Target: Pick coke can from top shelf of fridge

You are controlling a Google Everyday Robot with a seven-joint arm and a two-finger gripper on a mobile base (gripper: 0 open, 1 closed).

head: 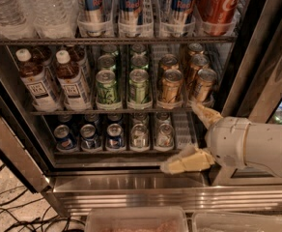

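Observation:
The red coke can point(218, 3) stands at the right end of the top shelf point(59, 41) of the fridge point(131, 182), in a clear lane tray, its top cut off by the frame's upper edge. My gripper point(188, 138) is at the lower right, in front of the fridge's bottom rack and well below the can. Its two tan fingers point(204, 115) are spread wide apart and hold nothing. The white wrist behind them hides the fridge's lower right corner.
Blue-and-silver cans point(130, 4) and water bottles point(44, 6) share the top shelf left of the coke can. Tea bottles point(73, 81), green cans point(106, 86) and gold cans point(171, 85) fill the middle rack. The dark door frame point(257, 57) rises at the right. Plastic bins point(136, 220) sit below.

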